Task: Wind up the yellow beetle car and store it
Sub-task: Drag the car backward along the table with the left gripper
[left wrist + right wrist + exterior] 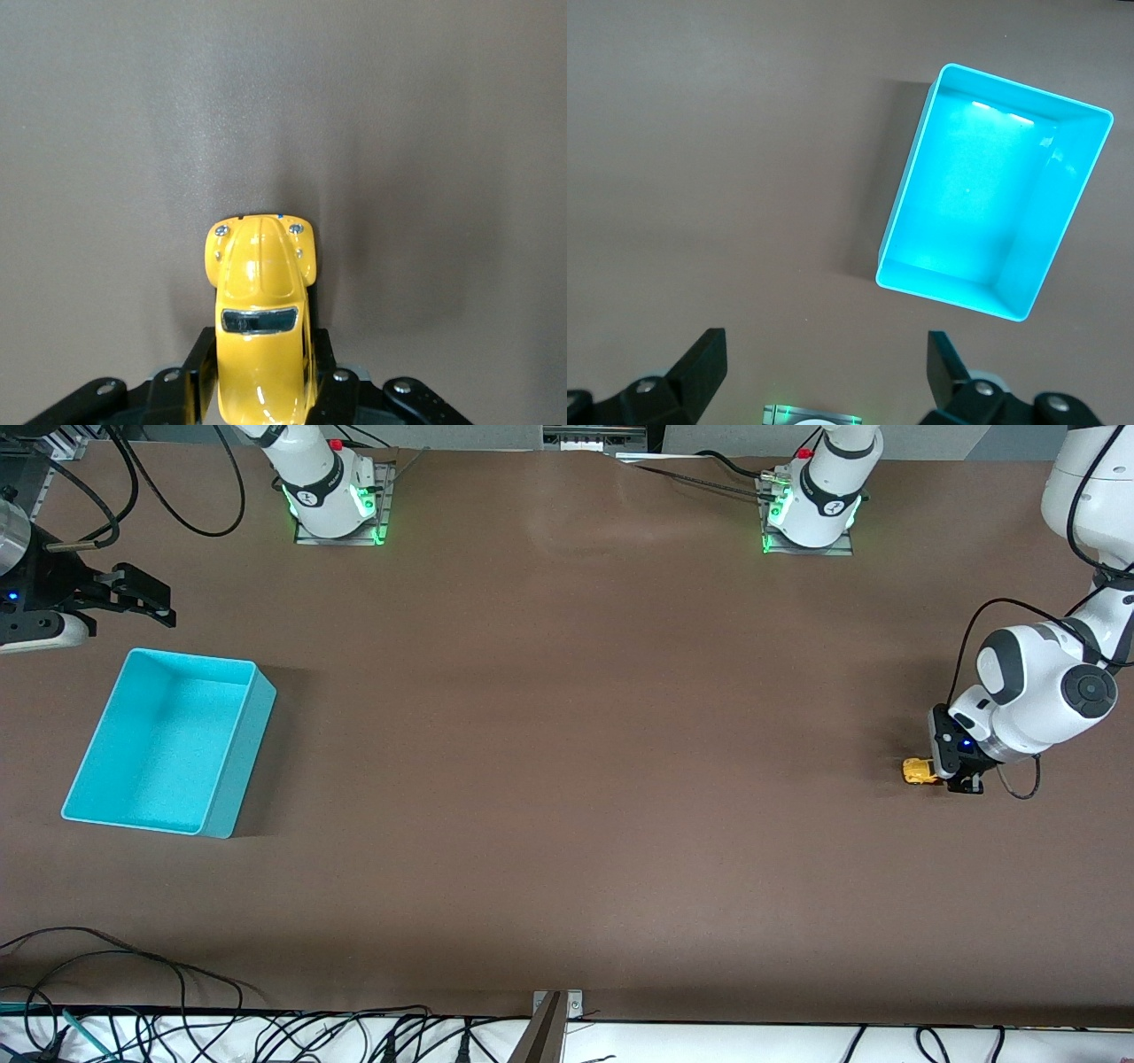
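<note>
The yellow beetle car [919, 771] sits low at the table near the left arm's end, and my left gripper [950, 772] is shut on its rear half. In the left wrist view the car [260, 301] points away from the wrist, its bonnet and dark windscreen showing, with a black finger [198, 376] pressed to each flank. My right gripper [133, 593] hangs open and empty in the air at the right arm's end of the table, beside the turquoise bin [252, 731]. Its wrist view shows the wide-apart fingers [704, 359] and the empty bin [899, 208].
The turquoise bin is open-topped with nothing in it. Both arm bases [332, 500] [811, 509] stand along the table's edge farthest from the front camera. Loose cables [106, 965] lie at the table's near edge.
</note>
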Controlling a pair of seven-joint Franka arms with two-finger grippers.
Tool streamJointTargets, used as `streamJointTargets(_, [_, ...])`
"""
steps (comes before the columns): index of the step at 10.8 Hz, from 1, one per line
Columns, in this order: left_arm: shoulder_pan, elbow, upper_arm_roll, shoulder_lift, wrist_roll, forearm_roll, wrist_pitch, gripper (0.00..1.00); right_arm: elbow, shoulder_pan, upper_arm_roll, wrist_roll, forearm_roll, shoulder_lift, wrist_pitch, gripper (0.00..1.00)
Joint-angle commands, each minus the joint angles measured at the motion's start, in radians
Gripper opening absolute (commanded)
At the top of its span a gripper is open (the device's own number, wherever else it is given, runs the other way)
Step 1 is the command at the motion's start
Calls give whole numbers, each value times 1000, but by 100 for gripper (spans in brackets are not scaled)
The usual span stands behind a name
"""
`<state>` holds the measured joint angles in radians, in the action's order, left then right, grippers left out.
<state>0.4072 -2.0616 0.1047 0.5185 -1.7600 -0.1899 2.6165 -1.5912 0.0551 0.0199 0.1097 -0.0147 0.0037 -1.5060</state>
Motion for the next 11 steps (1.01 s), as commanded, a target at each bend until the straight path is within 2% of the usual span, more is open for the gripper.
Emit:
streamJointTargets(1, [19,17,4,41,-45,-13,-7,12,-6,-1,0,11,10,-7,-6,100])
streamJointTargets(11, [19,17,4,43,-47,-8,-7,13,-6,-1,0,11,10,-4,-8,100])
